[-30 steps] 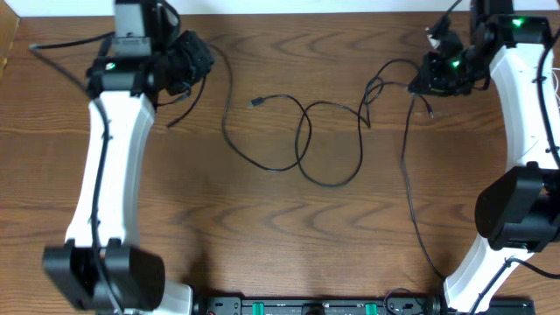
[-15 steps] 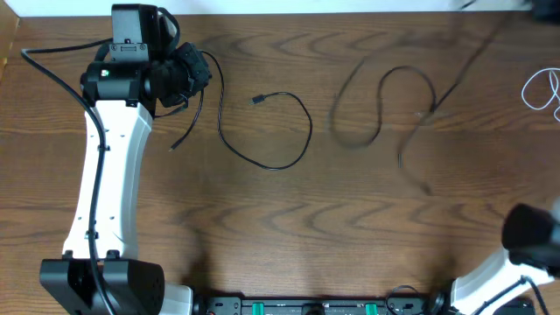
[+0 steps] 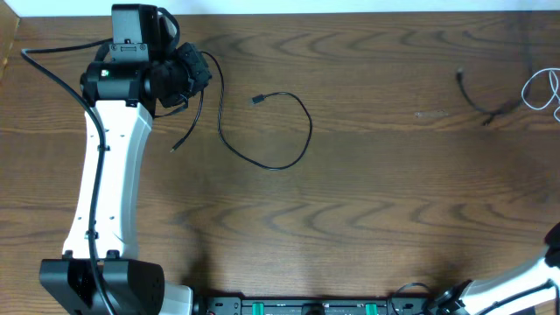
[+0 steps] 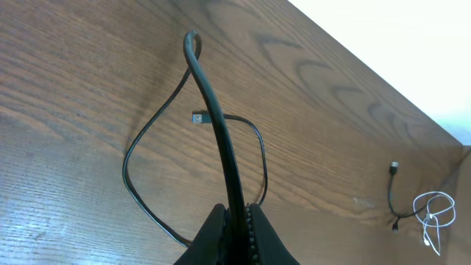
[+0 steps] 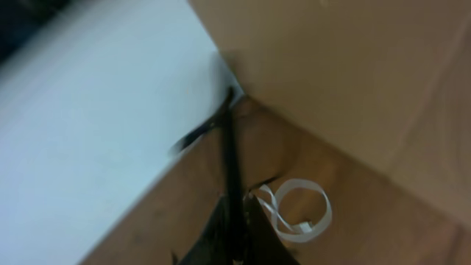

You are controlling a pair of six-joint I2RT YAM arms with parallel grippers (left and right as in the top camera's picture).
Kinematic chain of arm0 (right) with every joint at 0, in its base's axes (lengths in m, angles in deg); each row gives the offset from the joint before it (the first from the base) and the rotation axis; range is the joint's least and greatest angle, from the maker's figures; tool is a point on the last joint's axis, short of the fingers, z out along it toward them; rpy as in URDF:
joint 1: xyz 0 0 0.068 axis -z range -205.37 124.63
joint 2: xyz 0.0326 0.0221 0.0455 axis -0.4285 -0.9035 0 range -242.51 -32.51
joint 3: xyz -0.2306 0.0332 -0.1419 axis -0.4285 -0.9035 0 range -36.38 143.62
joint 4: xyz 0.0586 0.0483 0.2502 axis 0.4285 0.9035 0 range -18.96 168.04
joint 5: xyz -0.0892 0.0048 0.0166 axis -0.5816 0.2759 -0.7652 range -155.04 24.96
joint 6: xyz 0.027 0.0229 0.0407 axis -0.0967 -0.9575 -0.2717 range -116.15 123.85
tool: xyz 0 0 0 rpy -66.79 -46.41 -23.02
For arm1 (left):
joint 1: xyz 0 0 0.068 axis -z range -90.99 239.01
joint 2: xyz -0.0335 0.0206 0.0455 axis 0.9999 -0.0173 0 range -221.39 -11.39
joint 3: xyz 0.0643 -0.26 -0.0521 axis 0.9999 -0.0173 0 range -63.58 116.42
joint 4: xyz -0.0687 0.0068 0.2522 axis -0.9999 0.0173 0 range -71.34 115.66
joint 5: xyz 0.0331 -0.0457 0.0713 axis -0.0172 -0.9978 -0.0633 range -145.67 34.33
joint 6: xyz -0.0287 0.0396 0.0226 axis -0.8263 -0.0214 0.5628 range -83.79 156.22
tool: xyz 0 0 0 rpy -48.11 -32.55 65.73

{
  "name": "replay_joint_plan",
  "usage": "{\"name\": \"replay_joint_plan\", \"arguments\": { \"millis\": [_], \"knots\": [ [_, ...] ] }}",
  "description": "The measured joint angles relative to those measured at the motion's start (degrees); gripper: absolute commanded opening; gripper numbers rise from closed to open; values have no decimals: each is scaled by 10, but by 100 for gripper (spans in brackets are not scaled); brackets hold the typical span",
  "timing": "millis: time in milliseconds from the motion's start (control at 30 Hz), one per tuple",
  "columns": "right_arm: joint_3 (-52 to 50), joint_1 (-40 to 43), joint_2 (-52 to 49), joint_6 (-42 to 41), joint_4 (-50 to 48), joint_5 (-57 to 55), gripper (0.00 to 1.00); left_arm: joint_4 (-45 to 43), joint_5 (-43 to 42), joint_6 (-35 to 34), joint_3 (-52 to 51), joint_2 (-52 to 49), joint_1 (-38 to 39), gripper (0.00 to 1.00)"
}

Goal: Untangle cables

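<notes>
One black cable (image 3: 278, 164) lies in a loose loop left of centre, with its plug (image 3: 257, 100) free. My left gripper (image 3: 187, 77) is shut on this cable near the top left. In the left wrist view the jaws (image 4: 235, 224) pinch the cable (image 4: 213, 110). A second black cable (image 3: 479, 98) lies at the far right, apart from the first, beside a white cable (image 3: 542, 87). My right gripper is out of the overhead view. In the blurred right wrist view its jaws (image 5: 237, 221) are shut on a black cable (image 5: 229, 147), next to the white cable (image 5: 302, 215).
The left arm (image 3: 109, 166) runs down the left side of the table. Its thick black wire (image 3: 52, 72) arcs at the left edge. A black rail (image 3: 306, 306) lines the front edge. Part of the right arm's base (image 3: 551, 241) shows at bottom right.
My right arm swung out of the overhead view to the right, dragging the second black cable free of the first one's loop and over to the white cable. My left arm barely moved.
</notes>
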Motion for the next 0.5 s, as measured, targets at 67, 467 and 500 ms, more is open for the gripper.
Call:
{"name": "replay_joint_plan", "arguments": {
  "millis": [67, 467, 500],
  "knots": [
    [-4, 4, -30, -3, 13, -4, 50, 0, 0, 0, 0, 0, 0, 8],
    [-7, -57, -81, 41, 76, 70, 99, 0, 2, 15, 0, 0, 40, 7],
    [-7, -68, -81, 49, 89, 79, 99, 0, 2, 15, 0, -1, 46, 8]
  ]
}}
